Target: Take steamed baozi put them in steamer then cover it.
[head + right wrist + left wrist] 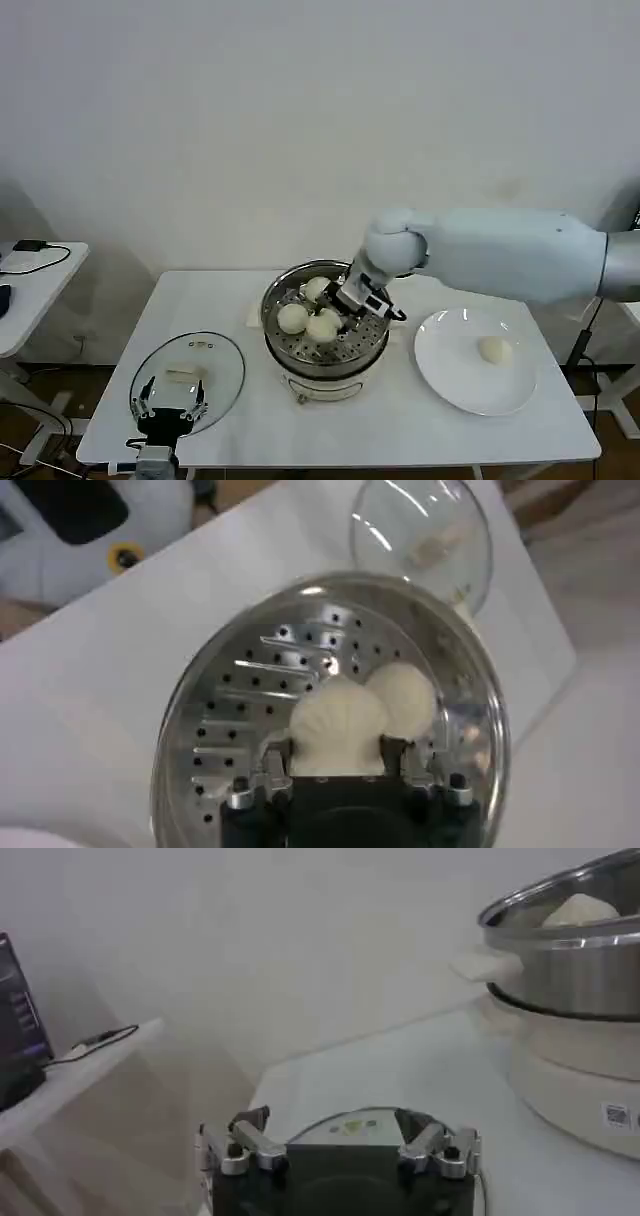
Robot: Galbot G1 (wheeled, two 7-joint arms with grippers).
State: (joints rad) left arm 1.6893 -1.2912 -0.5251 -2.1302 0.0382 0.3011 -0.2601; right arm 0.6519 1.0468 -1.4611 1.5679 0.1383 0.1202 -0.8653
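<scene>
The steamer (322, 357) stands mid-table, and its perforated tray (255, 685) holds three baozi. My right gripper (352, 300) reaches into it, shut on one baozi (335, 723) low over the tray, with fingers (272, 760) against its two sides. A second baozi (407, 693) touches that one, and a third (292, 317) lies toward the left of the tray. A further baozi (493, 349) rests on the white plate (452, 375) on the right. My left gripper (170, 402) hangs open over the glass lid (205, 362) at the front left, holding nothing.
The lid (420, 535) lies flat beside the steamer (570, 968), near the table's left front corner. A small white side table (35, 285) with a cable stands off to the left. A white wall runs behind the table.
</scene>
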